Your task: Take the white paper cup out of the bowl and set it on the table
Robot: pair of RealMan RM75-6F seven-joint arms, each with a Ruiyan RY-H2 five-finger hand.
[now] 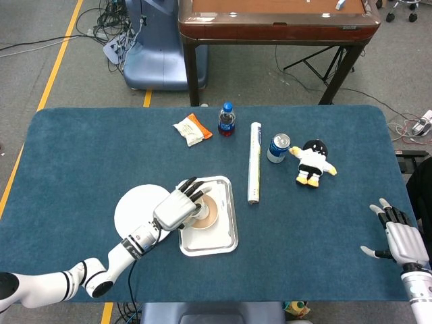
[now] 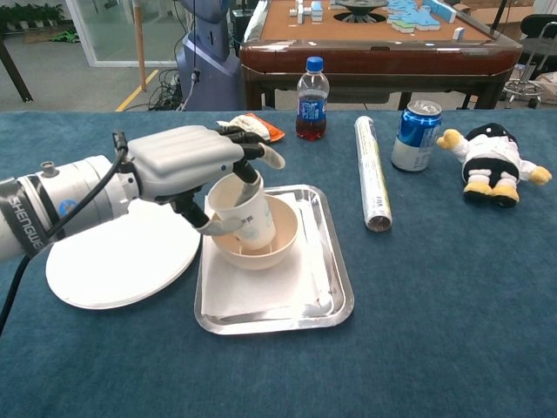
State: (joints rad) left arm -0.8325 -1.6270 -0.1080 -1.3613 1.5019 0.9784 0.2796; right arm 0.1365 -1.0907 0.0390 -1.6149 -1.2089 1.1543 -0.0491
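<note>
Chest view: white paper cup (image 2: 243, 214), tilted, partly above bowl (image 2: 261, 251), gripped by left robot hand (image 2: 187, 165).

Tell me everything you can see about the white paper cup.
The white paper cup is a plain paper tumbler with faint small print on its side. It is tilted, mouth toward the left robot hand, which grips it at the rim. Its base is still low inside the beige bowl, which sits on the metal tray.
</note>
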